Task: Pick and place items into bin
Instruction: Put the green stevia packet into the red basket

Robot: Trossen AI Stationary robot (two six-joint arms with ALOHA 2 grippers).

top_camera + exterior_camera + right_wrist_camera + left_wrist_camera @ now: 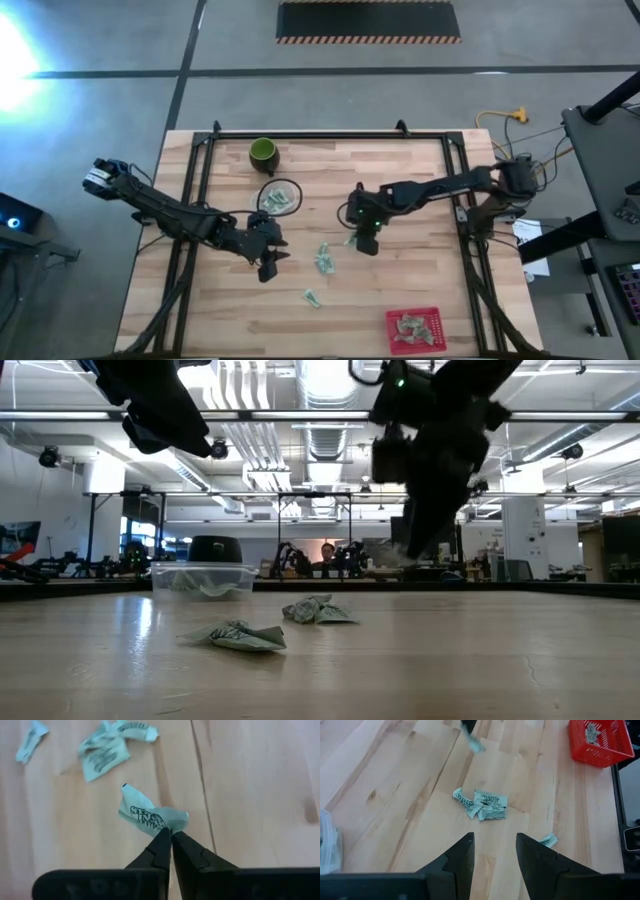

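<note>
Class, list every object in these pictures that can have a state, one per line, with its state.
Right gripper: jaws shut on a pale green-and-white packet, lifted.
Left gripper: jaws open, empty.
Red plastic basket: holds packets.
Dark green cup: upright.
Clear plastic tub: holds packets.
Loose packets: lying on the table.

From my remote station: pale green-and-white packets [481, 805] printed with dark lettering lie on the light, blond-grained wooden table [420, 200]. My black right gripper [171, 834] pinches one such packet [150, 814]. A red mesh bin [413, 330], a dark green cup [263, 154] and a clear container [203, 578] also show.
</note>
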